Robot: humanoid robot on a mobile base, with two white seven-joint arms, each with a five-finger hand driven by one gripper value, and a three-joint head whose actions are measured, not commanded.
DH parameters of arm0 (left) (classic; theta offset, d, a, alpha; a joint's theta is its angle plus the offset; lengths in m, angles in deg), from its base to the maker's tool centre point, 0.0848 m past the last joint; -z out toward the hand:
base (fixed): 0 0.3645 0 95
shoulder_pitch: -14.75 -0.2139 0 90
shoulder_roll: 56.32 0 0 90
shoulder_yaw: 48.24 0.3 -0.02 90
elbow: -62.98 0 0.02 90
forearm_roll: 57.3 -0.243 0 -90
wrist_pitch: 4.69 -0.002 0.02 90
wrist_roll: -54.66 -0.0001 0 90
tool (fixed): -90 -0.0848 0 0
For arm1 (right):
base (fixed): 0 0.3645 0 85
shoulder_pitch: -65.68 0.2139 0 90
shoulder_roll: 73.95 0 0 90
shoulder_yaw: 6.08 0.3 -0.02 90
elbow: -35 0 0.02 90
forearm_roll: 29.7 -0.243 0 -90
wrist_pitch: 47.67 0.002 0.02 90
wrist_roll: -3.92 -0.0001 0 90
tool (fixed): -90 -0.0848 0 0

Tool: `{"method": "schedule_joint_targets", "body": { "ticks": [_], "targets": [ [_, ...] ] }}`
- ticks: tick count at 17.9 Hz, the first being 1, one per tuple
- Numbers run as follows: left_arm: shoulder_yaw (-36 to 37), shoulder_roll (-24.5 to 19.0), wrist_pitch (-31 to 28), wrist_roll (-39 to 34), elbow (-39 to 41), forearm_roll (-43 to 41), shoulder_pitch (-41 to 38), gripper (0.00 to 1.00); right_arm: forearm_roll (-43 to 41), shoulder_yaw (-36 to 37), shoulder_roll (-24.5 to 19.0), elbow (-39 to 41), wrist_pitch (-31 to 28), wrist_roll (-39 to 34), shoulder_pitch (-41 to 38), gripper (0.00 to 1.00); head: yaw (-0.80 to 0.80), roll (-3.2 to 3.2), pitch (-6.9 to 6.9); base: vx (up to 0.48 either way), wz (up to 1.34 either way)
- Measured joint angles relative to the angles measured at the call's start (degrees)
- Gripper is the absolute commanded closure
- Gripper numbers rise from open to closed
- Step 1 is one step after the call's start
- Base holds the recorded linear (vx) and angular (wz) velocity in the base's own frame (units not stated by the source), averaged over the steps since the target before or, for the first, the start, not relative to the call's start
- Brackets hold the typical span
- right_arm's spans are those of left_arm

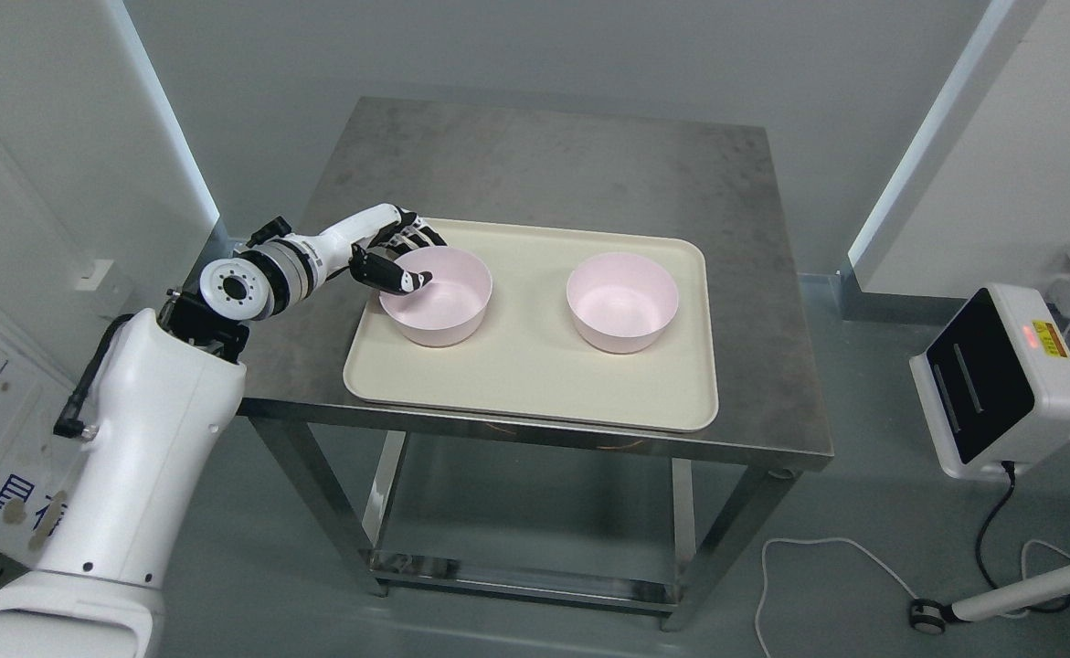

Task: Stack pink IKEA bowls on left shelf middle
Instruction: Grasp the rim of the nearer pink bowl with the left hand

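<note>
The left robot hand (397, 260) pinches the near pink bowl's (439, 297) rim; a second bowl (623, 302) sits well beyond it on a cream tray (535, 384) atop a steel surface (535, 164).

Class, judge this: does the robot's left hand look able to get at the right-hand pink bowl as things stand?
Probably not at once: the left hand is pinching the left pink bowl's rim. The tray between it and the right pink bowl is bare, though.

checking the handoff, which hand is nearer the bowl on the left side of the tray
Left. The left hand grips the rim of the left bowl on the tray. The right hand is not in view.
</note>
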Motion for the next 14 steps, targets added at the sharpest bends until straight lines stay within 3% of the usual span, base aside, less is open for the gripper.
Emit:
{"method": "schedule_joint_targets", "body": {
  "ticks": [8, 11, 14],
  "targets": [
    [2.0, 1.6, 6.3, -0.2, -0.9, -7.4, 0.5, 0.69, 0.0, 0.0, 0.0, 0.0, 0.0, 0.0, 0.0, 0.00, 0.00, 0.00, 0.00, 0.000, 0.00],
    [2.3, 2.4, 8.4, -0.8, -1.2, -10.0, 0.5, 0.82, 0.0, 0.0, 0.0, 0.0, 0.0, 0.0, 0.0, 0.00, 0.00, 0.00, 0.00, 0.000, 0.00],
    [2.5, 3.0, 10.6, -1.3, -1.4, -11.9, 0.5, 0.89, 0.0, 0.0, 0.0, 0.0, 0.2, 0.0, 0.0, 0.00, 0.00, 0.00, 0.00, 0.000, 0.00]
  ]
}}
